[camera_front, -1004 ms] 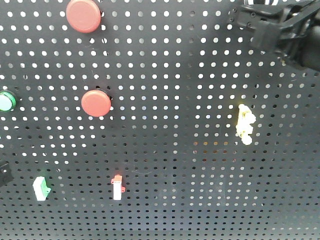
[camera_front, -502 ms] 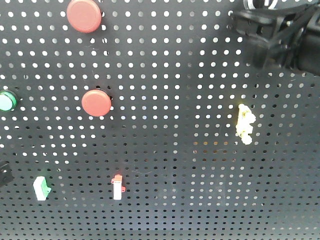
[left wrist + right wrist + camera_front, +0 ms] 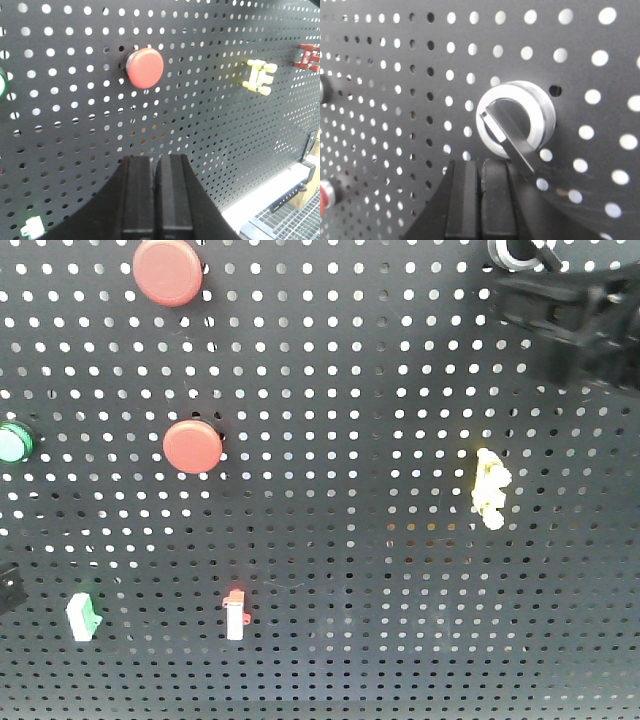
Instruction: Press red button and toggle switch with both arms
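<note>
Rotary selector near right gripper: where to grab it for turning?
The black lever, pinched across its long flat sides, coming straight at the pegboard. It juts out of the silver ring and lies diagonal, so roll the wrist to match.

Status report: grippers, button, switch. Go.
Left gripper shut, empty, short of round red push button. Right gripper shut, just under silver-ringed black rotary switch. Nothing between.

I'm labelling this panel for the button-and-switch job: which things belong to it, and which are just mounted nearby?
Job: lower red button, facing the left pincer; silver-ringed rotary switch, at the right pincer.
Just nearby: upper red button; green button; yellow clip; green-tipped white switch; red-tipped white switch.
</note>
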